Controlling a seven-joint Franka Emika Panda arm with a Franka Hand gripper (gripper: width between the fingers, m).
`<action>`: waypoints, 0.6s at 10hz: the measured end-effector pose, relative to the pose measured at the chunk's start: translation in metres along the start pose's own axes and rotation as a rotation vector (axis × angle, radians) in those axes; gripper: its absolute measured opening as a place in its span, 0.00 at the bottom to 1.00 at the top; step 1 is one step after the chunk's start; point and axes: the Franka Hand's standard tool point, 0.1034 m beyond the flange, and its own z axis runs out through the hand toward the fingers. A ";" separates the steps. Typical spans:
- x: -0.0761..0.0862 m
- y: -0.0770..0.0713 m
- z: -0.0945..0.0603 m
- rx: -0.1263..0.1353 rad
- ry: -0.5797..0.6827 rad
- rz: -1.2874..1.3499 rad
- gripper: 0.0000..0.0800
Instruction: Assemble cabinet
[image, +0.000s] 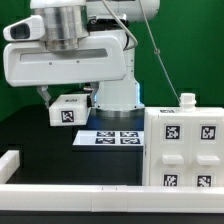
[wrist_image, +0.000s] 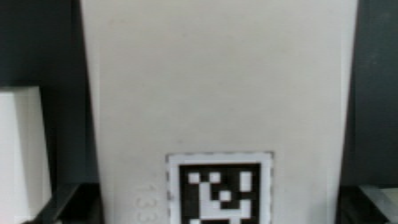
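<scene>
The cabinet (image: 185, 150) is a large white case with several black-and-white tags on its face. It stands on the black table at the exterior view's right. My gripper (image: 66, 104) hangs above the table at the exterior view's left, well apart from the cabinet. It is shut on a white panel (image: 67, 113) that carries at least two tags and is held off the table. In the wrist view the white panel (wrist_image: 214, 90) fills most of the picture, with one tag low on it. My gripper (wrist_image: 219, 208) shows only as dark fingers (wrist_image: 377, 203) at the panel's sides.
The marker board (image: 110, 137) lies flat on the table between my gripper and the cabinet. A white rail (image: 60, 186) runs along the table's front and left edge. A small white knob (image: 186, 99) sticks up from the cabinet's top. Another white part (wrist_image: 18, 150) shows beside the panel.
</scene>
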 end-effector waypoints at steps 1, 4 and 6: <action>-0.001 0.001 0.002 0.000 -0.004 0.002 0.69; 0.009 -0.010 -0.012 -0.008 -0.004 -0.001 0.69; 0.038 -0.036 -0.053 -0.017 0.001 -0.037 0.69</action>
